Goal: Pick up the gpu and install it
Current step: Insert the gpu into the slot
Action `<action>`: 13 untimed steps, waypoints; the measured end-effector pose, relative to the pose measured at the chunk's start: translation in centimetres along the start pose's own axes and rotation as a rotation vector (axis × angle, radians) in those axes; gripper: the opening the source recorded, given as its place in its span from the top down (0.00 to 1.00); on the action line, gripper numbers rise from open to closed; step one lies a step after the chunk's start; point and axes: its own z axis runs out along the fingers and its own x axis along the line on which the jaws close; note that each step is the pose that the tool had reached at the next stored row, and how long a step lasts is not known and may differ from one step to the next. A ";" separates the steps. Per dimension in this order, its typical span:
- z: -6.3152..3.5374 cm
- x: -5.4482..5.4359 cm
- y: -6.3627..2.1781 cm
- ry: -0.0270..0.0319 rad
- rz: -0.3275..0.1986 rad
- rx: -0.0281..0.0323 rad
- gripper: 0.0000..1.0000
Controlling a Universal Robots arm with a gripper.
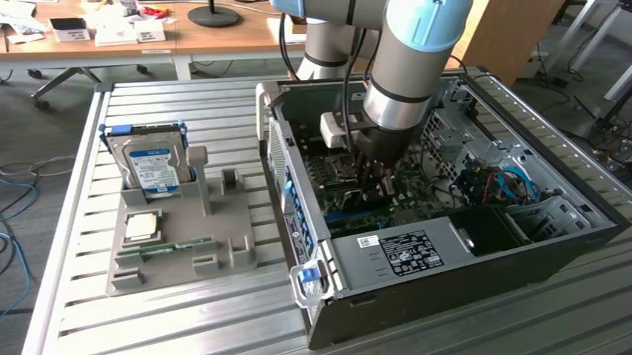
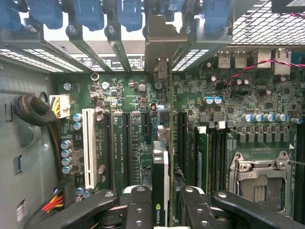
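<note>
1. Clearly the install step is in hand, not the pick-up: the gripper (image 2: 162, 210) is clamped on the gpu (image 2: 161, 171), its fingers (image 2: 138, 207) pressing either side of the thin card, which is seen edge-on in the wrist view.
2. Over in the exterior view, the arm (image 1: 410, 66) reaches down into the open computer case (image 1: 474, 259), with the gripper low over the motherboard (image 1: 345, 166) near the case's middle.
3. The gpu stands upright among the long expansion slots (image 2: 124, 143), its grey end bracket (image 2: 164, 47) reaching up to the row of blue slot clips (image 2: 90, 14) at the case's rear wall. Whether its edge is fully seated in the slot I cannot tell.
4. On the grey holder tray (image 1: 222, 229) at the exterior view's left, well apart from the case, the hard drive (image 1: 153, 163), a processor (image 1: 141, 225) and a memory stick (image 1: 163, 248) sit untouched.
5. My judgement: what remains calls for a straight, even push down along the slot, keeping the card upright and the bracket lined up with its opening, without tilting against neighbouring parts.
</note>
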 end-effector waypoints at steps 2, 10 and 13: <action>0.01 0.0 0.00 0.0001 0.000 0.0001 0.73; 0.02 0.0 0.06 -0.0026 0.000 0.0001 0.73; 0.02 0.0 0.14 -0.0036 0.000 0.0002 0.73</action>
